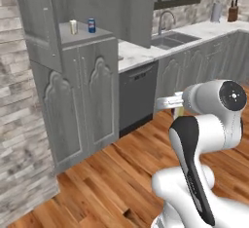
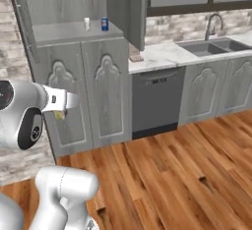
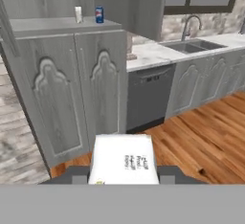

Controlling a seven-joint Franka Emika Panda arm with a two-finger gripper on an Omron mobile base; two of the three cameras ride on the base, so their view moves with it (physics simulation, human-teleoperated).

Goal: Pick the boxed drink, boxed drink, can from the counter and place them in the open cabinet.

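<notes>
Far ahead of the gripper (image 3: 124, 179) and up to its left, the open cabinet (image 3: 57, 27) already carries one boxed drink (image 3: 78, 14) and, just beside it on the right, the can (image 3: 99, 14); both stand upright on the shelf. Between the closed fingers sits the second boxed drink (image 3: 124, 160), its cream face turned up toward the camera, held firmly for carrying. I judge this is the last thing to bring. Right of the gripper's line are the dishwasher (image 3: 146, 96) and then the sink (image 3: 191, 46), well apart from the cabinet's niche.
</notes>
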